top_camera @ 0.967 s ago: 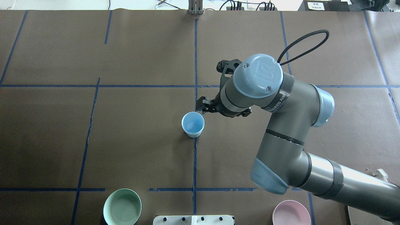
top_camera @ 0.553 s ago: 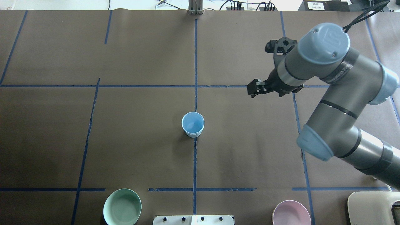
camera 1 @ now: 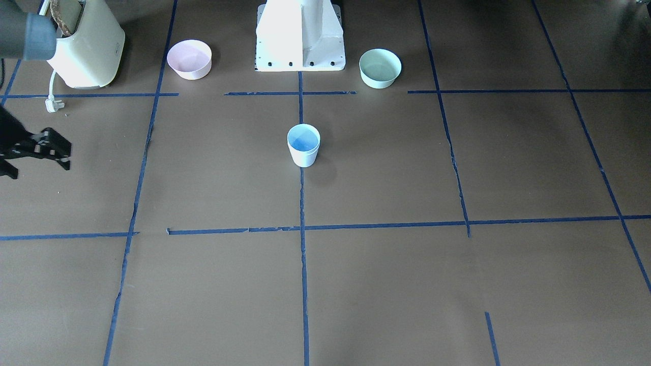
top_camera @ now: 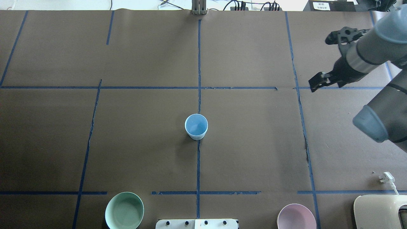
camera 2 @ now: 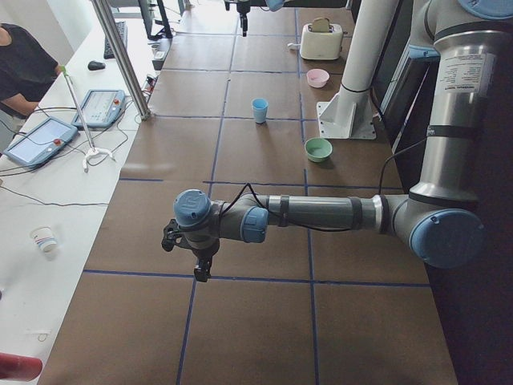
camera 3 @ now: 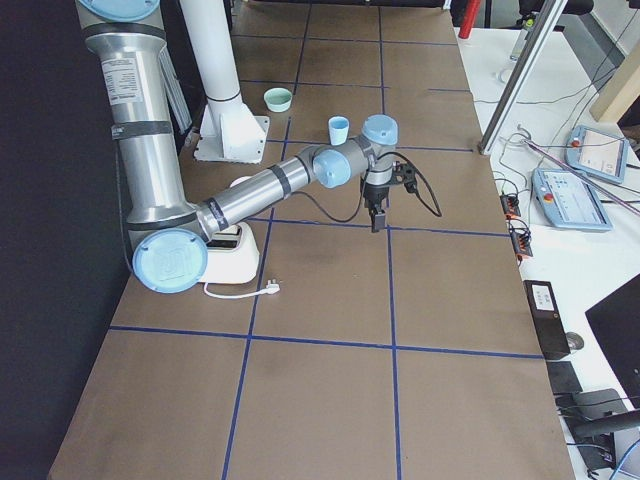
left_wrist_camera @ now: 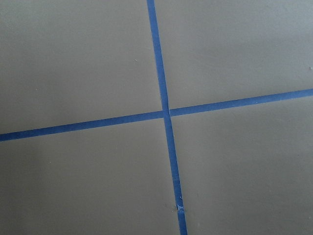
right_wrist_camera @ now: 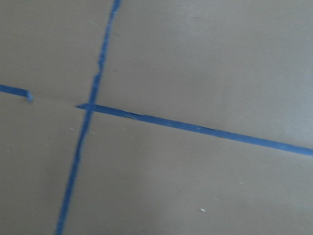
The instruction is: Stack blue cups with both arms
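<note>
One pale blue cup shape [top_camera: 196, 126] stands upright on the centre tape line, also in the front view [camera 1: 303, 145]. I cannot tell whether a second cup sits nested in it; no other blue cup shows. My right gripper [top_camera: 314, 86] hangs far to the cup's right, above the table at a tape crossing, empty, jaws apart as seen at the front view's left edge [camera 1: 35, 160]. My left gripper [camera 2: 200, 271] shows only in the exterior left view, far from the cup and empty, and I cannot tell whether it is open. Both wrist views show only brown table and blue tape.
A green bowl [top_camera: 124, 210] and a pink bowl [top_camera: 296, 217] stand at the near edge either side of the white pedestal base [camera 1: 300, 35]. A cream toaster [top_camera: 380, 211] with its loose plug [top_camera: 387, 177] is at the near right corner.
My right arm has swung away from beside the cup, to the right and farther back. The cup has stayed in place.
</note>
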Controlling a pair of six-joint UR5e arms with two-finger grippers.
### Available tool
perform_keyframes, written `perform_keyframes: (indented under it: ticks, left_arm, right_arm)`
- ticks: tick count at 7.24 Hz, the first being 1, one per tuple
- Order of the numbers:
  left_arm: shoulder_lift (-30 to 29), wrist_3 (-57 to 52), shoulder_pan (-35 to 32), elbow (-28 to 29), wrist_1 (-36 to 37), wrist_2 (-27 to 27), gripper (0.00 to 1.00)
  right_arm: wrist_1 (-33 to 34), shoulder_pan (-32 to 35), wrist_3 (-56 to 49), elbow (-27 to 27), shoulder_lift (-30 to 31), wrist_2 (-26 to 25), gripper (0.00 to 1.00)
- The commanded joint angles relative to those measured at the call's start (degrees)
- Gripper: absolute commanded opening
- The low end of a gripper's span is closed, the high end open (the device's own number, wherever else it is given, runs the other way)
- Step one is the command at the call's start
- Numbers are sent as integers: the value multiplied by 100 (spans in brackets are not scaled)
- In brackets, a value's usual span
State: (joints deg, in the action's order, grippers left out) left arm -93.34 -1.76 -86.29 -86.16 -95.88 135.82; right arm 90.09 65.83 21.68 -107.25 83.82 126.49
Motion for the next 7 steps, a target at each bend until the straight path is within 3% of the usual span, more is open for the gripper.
perform_keyframes:
  ticks: [1, 4, 5, 7]
  left_arm:
    - [0, 0, -28, -41, -1, 6, 100]
    - [9, 0, -28, -42, -1, 6, 100]
    - [17, 0, -28, -33, -1, 6, 100]
    - [26, -17, -72, -33, 17, -3, 100]
  right_arm:
    - [-1, 1069, -980, 256, 764, 463, 100]
    - [-1, 1897, -1745, 696, 926, 1130, 100]
    - [-1, 1899, -1746, 514, 873, 1124, 100]
    - [-9, 2195, -1781, 957, 1110, 1123, 100]
